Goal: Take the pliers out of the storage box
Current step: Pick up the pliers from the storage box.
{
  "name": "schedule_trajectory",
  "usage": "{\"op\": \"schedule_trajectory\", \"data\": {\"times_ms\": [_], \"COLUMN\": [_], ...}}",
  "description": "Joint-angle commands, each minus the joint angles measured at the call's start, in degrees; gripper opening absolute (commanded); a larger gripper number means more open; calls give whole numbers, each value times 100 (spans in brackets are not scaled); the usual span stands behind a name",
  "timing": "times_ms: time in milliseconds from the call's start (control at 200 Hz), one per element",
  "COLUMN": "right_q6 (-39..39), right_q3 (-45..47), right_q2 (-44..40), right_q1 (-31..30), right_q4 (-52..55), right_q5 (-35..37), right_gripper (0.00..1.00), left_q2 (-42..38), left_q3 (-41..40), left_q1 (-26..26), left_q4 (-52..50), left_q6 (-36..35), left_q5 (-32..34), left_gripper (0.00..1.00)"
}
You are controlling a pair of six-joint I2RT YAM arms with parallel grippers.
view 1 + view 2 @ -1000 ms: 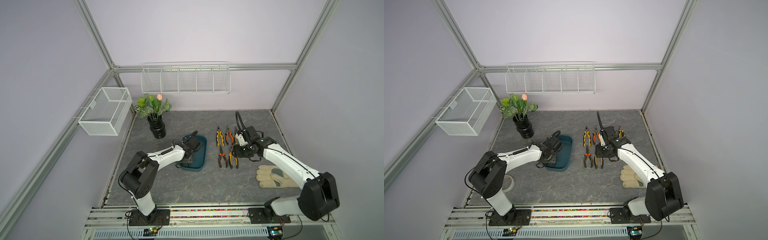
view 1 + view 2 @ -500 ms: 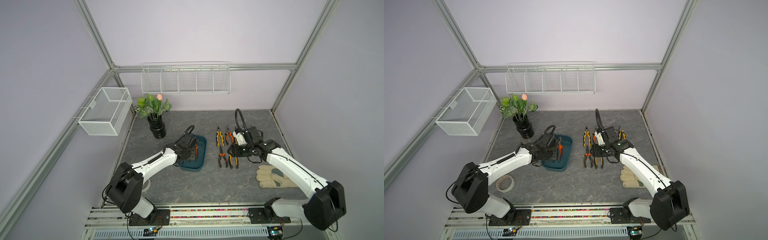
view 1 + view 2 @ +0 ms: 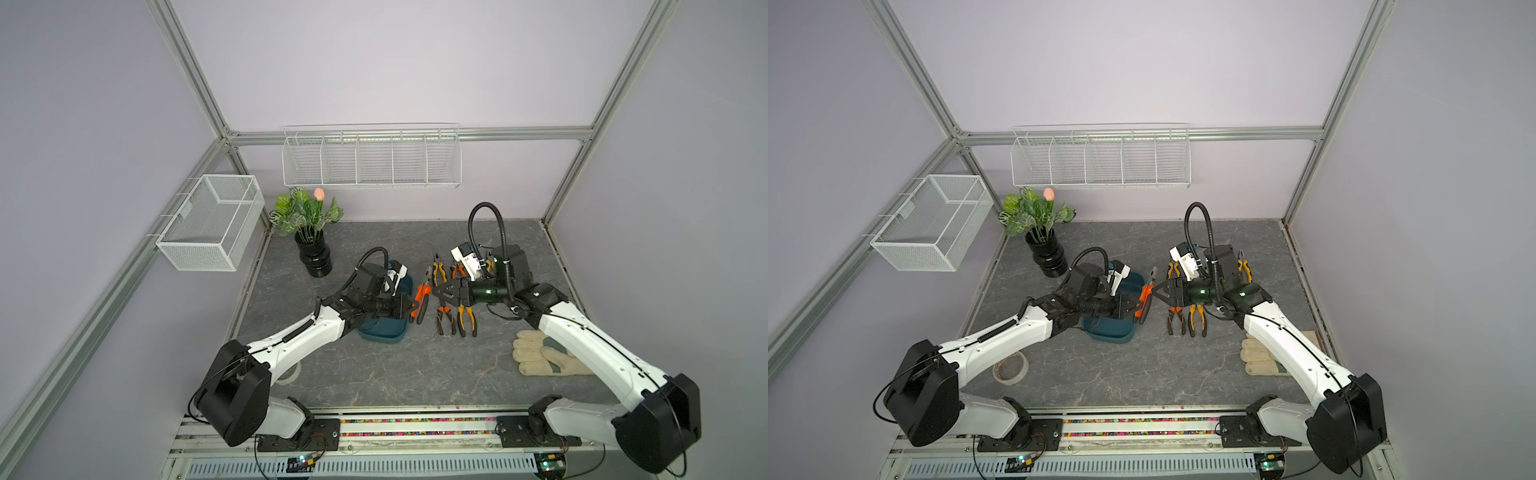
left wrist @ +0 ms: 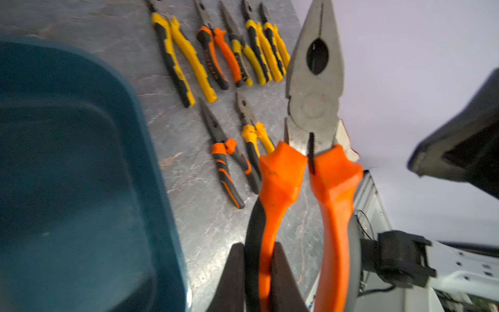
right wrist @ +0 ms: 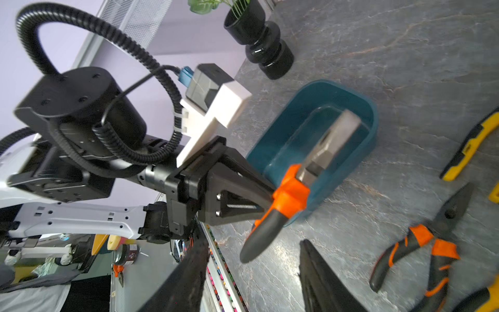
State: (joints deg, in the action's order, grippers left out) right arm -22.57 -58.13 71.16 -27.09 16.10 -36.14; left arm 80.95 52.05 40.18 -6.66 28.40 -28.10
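Note:
My left gripper (image 3: 409,309) is shut on one handle of a pair of orange-and-black pliers (image 3: 422,297), held in the air over the right rim of the dark teal storage box (image 3: 384,332). In the left wrist view its fingers (image 4: 235,270) pinch that handle, and the grey metal nose of the pliers (image 4: 314,81) points away. My right gripper (image 3: 436,291) faces the held pliers from the right, open, with the tip of a handle just ahead of its fingers (image 5: 318,272). The box's inside (image 4: 67,162) shows bare. Several more pliers (image 3: 455,320) lie in rows on the table right of the box.
A pale work glove (image 3: 544,357) lies under my right forearm. A tape roll (image 3: 1010,368) lies by my left arm. At the back left stands a black vase with a plant (image 3: 313,253). A white mesh basket (image 3: 212,226) and a long wire rack (image 3: 372,160) hang on the walls.
My left gripper has risen out of the storage box with the orange-and-black pliers and moved right. My right gripper has swung left toward them and opened wider.

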Motion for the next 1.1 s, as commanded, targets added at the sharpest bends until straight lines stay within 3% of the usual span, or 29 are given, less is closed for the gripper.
{"op": "schedule_trajectory", "data": {"times_ms": [0, 285, 490, 770, 1095], "right_q6": [-47, -168, -402, -1715, -2082], "right_q3": [30, -38, 2, 340, 280], "right_q2": [-13, -80, -67, 17, 239], "right_q1": [19, 444, 617, 636, 639], "right_q4": [-495, -535, -968, -2862, -3306], "right_q5": [-405, -573, -1164, -2219, -2220], "right_gripper": [61, 63, 62, 62, 59], "left_q2": [-296, -501, -182, 189, 376], "left_q3": [-75, -412, -649, -754, -833], "left_q1": [-10, -227, -291, -292, -292], "left_q4": [1408, 2395, 4027, 5280, 5809], "left_q6": [366, 1040, 2146, 2978, 3318], "left_q5": [-1229, -1983, -2722, -2969, -3070], "left_gripper": [0, 0, 0, 0, 0]}}
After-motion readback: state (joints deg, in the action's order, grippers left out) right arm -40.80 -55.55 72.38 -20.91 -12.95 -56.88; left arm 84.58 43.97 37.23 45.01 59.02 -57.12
